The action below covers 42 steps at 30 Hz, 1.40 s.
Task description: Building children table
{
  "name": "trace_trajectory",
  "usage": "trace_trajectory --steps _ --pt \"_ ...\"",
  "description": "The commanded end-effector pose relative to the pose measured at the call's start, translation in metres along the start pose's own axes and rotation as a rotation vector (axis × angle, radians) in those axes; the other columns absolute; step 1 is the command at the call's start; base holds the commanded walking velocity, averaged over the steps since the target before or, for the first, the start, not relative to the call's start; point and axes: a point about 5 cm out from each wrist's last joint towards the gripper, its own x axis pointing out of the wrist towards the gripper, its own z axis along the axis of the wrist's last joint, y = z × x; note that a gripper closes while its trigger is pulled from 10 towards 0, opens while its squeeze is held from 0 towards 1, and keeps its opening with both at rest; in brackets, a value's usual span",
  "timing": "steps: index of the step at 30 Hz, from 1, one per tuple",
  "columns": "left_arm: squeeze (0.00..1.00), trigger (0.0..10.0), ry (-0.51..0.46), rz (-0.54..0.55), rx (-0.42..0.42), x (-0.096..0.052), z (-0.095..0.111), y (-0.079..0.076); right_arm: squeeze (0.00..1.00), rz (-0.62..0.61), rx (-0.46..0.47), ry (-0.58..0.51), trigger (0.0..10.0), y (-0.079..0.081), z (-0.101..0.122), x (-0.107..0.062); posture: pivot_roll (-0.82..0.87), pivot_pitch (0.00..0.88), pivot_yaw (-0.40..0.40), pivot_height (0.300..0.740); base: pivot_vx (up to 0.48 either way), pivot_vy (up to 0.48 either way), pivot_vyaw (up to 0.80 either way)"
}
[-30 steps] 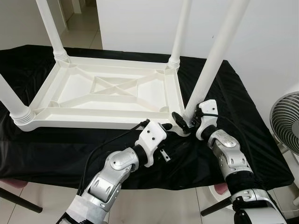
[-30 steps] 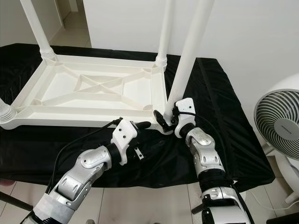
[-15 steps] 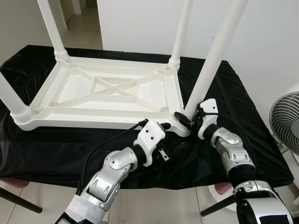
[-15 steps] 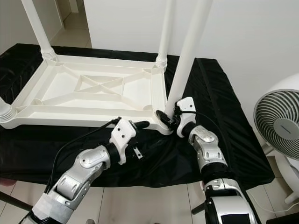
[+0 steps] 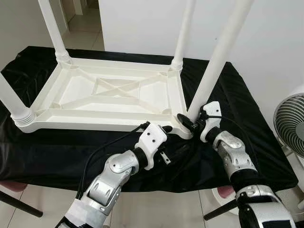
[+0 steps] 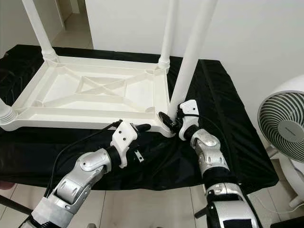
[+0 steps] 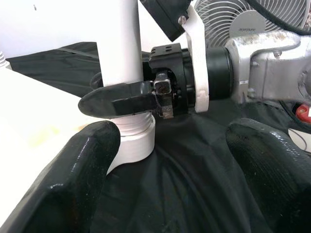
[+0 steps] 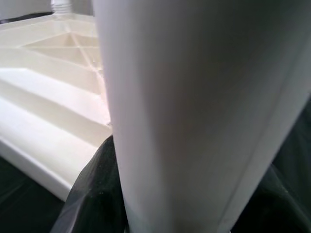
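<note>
Black cloth (image 5: 247,109) under upturned white table (image 5: 109,95), fan (image 5: 290,124) beside.

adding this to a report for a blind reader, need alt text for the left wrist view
The right gripper clamps a white table leg just above its socket, seen between the left gripper's two open black fingers. Black cloth lies beneath, and a fan stands behind.
</note>
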Motion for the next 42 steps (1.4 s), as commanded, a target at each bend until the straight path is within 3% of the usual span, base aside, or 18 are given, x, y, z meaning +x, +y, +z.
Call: trace_trajectory --steps 1,13,15,19,20,22,27,34,35,42 --pt "0.00 10.0 0.004 -0.024 0.000 -0.001 -0.001 -0.004 0.00 -0.041 0.021 0.025 10.0 0.005 -0.010 -0.002 0.09 0.051 -0.058 0.740 0.000 0.000 0.00" --pt "0.00 10.0 0.004 -0.037 -0.003 0.000 -0.001 -0.005 0.00 -0.197 0.067 0.001 10.0 0.021 -0.012 0.000 0.09 0.046 -0.057 0.740 0.000 0.000 0.00" --pt "0.00 10.0 0.004 -0.041 0.000 0.000 -0.001 -0.006 0.00 -0.369 0.108 0.022 10.0 0.025 -0.015 0.002 0.09 0.037 -0.060 0.740 0.000 0.000 0.00" --pt "0.00 10.0 0.003 -0.042 0.000 0.000 -0.001 -0.006 0.00 -0.480 0.112 0.017 10.0 0.028 -0.016 0.001 0.09 0.037 -0.060 0.740 0.000 0.000 0.00" --pt "0.00 10.0 0.001 -0.044 0.000 0.001 -0.001 -0.007 0.00 -0.581 0.097 0.013 10.0 0.035 -0.016 0.000 0.09 0.034 -0.063 0.740 0.000 0.000 0.00" --pt "0.00 10.0 0.000 -0.044 -0.001 0.001 -0.001 -0.007 0.00 -0.643 0.085 0.026 10.0 0.040 -0.017 -0.002 0.09 0.034 -0.063 0.740 0.000 0.000 0.00" --pt "0.00 10.0 -0.001 -0.045 -0.004 0.002 -0.001 -0.008 0.00 -0.621 0.079 0.010 10.0 0.050 -0.013 0.001 0.09 0.030 -0.066 0.740 0.000 0.000 0.00" --pt "0.00 10.0 -0.002 -0.046 -0.005 0.003 -0.001 -0.008 0.00 -0.643 0.086 0.016 10.0 0.046 -0.012 0.000 0.09 0.028 -0.070 0.740 0.000 0.000 0.00" --pt "0.00 10.0 -0.003 -0.044 -0.006 0.003 -0.001 -0.008 1.00 -0.639 0.096 0.008 10.0 0.048 -0.011 0.001 0.09 0.028 -0.071 0.740 0.000 0.000 0.00" --pt "0.00 10.0 -0.003 -0.043 -0.006 0.002 -0.001 -0.008 1.00 -0.640 0.104 -0.012 10.0 0.050 -0.007 0.001 0.09 0.026 -0.071 0.740 0.000 0.000 0.00"
